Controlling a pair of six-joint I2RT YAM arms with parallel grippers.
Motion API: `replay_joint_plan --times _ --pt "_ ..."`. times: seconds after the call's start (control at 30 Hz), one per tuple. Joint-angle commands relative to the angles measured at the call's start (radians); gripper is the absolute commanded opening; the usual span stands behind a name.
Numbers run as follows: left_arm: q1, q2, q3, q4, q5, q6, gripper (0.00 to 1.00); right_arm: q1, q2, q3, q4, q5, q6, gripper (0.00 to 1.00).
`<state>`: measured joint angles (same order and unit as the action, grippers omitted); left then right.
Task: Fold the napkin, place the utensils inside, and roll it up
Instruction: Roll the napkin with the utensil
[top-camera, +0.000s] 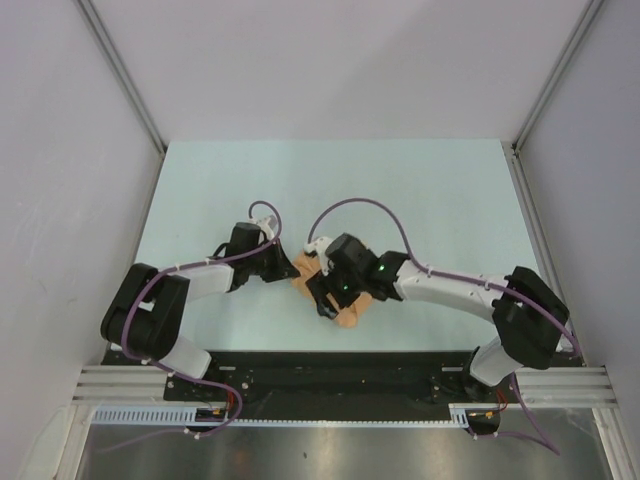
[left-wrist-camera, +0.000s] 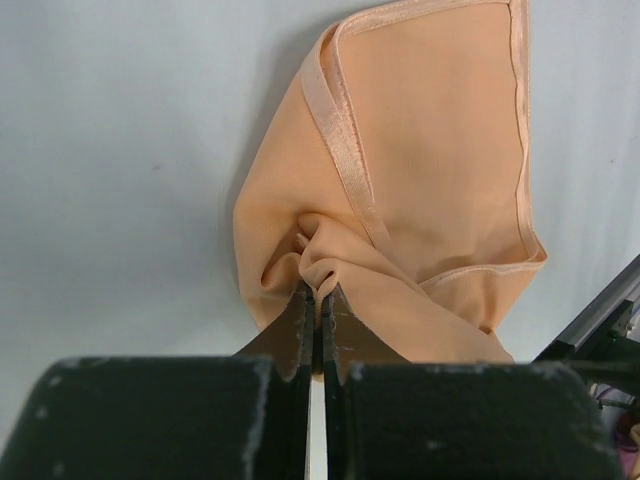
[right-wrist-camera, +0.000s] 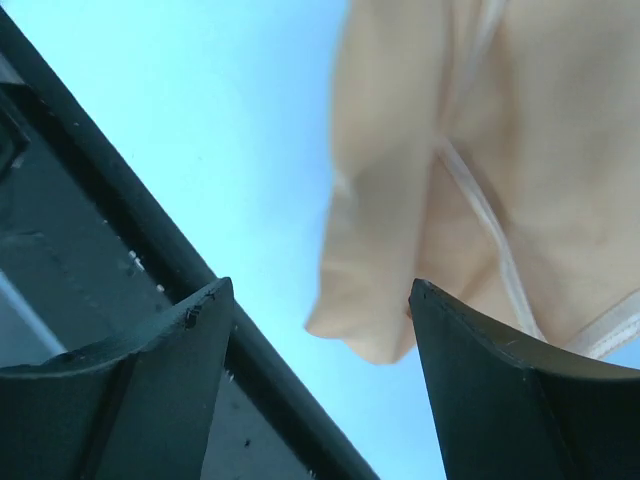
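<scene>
We see a pale mint counter (top-camera: 420, 190) under the fingers (right-wrist-camera: 500, 400), plain grey walls (top-camera: 330, 60) beyond and beside them, soft even light.

Top external: fixed high above and behind the arm bases, it looks steeply down on the whole table (top-camera: 450, 200), far from the work.
Left wrist: sits behind the left gripper (left-wrist-camera: 318, 300) and looks along it, very near the napkin (left-wrist-camera: 430, 150).
Right wrist: sits behind the right gripper (right-wrist-camera: 320, 285) and looks out between its fingers, very near cloth and table.
Shared: all three views contain the napkin and the table surface around it.
</scene>
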<state>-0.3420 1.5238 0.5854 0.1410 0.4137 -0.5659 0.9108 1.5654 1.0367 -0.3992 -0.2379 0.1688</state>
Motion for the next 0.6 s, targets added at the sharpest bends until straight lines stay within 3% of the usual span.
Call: replay_joint_plan --times 0.0,0.13,0.37,0.43,0.47,0.57 --pt "0.000 0.019 0.024 -0.083 -0.036 0.047 0.00 0.181 0.014 0.000 0.053 0.504 -0.043 0.76" --pt "0.000 0.015 0.025 -0.093 -0.039 0.051 0.00 0.256 0.074 0.005 0.068 0.667 -0.051 0.75" --pt "0.000 0.013 0.027 -0.100 -0.039 0.052 0.00 0.295 0.150 0.000 0.098 0.660 -0.081 0.70" --pt "0.000 0.012 0.027 -0.100 -0.038 0.049 0.00 0.295 0.168 -0.001 0.109 0.616 -0.086 0.62" --pt "0.000 0.012 0.027 -0.100 -0.038 0.049 0.00 0.295 0.173 -0.003 0.109 0.602 -0.086 0.52" --pt "0.000 0.010 0.025 -0.097 -0.036 0.051 0.00 0.286 0.182 -0.004 0.111 0.534 -0.075 0.34"
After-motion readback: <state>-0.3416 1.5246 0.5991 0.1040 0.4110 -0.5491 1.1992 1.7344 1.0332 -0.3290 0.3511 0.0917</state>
